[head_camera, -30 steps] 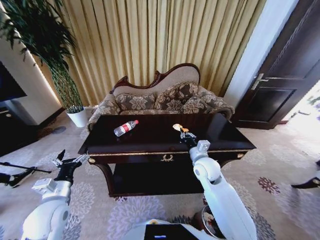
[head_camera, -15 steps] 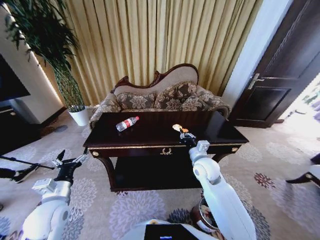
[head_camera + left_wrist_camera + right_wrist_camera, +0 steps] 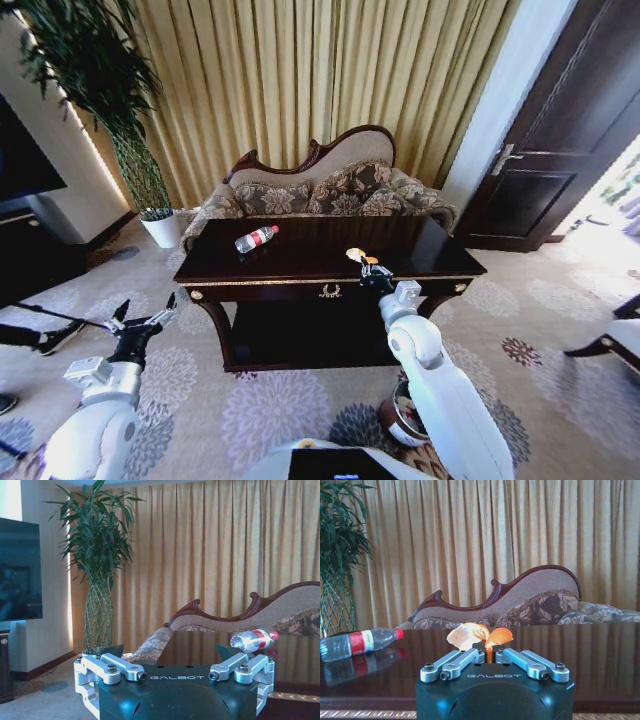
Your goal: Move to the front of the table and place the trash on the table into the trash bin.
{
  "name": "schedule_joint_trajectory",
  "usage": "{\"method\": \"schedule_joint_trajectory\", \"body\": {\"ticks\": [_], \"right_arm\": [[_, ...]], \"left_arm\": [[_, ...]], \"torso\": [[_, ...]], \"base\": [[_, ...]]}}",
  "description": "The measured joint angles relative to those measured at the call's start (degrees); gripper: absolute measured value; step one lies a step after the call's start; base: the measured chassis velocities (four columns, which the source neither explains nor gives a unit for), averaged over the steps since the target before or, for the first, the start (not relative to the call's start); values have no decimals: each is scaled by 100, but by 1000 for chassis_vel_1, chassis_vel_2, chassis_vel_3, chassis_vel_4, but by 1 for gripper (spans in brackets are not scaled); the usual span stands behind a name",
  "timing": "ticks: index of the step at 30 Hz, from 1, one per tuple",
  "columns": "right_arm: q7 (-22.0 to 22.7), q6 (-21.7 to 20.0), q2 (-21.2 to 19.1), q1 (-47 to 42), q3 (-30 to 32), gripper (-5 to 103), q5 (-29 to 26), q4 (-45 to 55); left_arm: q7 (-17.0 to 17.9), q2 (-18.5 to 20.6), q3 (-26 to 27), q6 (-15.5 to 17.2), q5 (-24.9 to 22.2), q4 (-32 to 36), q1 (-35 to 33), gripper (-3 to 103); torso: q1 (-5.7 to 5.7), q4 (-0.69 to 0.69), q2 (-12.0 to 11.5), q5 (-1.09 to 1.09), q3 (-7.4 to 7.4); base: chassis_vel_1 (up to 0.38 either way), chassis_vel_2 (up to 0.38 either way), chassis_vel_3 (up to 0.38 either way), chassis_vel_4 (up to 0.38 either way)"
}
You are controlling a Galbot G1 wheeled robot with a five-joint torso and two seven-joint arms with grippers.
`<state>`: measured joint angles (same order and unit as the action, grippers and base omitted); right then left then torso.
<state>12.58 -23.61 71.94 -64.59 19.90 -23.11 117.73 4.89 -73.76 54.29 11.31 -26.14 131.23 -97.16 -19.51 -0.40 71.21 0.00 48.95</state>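
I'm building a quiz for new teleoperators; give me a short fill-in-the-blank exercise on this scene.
1. The bottle lies on its side on the ____.
2. The bottle's label is ____.
3. The right hand holds the peel-like scrap, whose colour is ____.
4. The trash bin stands on the carpet beside the robot's ____ arm; the left hand is open, off the table.

Missing words: table; red; orange; right
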Motion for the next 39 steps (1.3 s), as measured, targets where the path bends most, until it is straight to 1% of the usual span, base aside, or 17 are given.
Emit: {"method": "schedule_joint_trajectory", "body": {"ticks": [10,12,20,34,39], "right_arm": [[2,42,21,13,2,5,4,-33],[3,103,58,-1,-25,5,54,-74],[1,119,145,-13,-68,5,77,-98],[-12,154,182,-99,-11,5,98,-232],[-18,327,237,-143,44,5,248,-547]], "left_arm": [[-1,-8,1,0,4,9,-1,100],[-1,-15,-2,-12,14,2,-3,100],[-2,-14,-2,-16,18,1,-9,100],[-10,-37,6,-16,25,19,-31,100],[-15,-37,9,-16,25,25,-33,100]], "torso": [[0,0,0,0,0],[1,0,0,0,0],[1,0,0,0,0],[-1,0,0,0,0],[0,0,0,0,0]], "base": [[164,-169,-152,169],[129,-140,-135,111],[109,-98,-97,95],[2,-4,-5,3],[0,0,0,0]]}}
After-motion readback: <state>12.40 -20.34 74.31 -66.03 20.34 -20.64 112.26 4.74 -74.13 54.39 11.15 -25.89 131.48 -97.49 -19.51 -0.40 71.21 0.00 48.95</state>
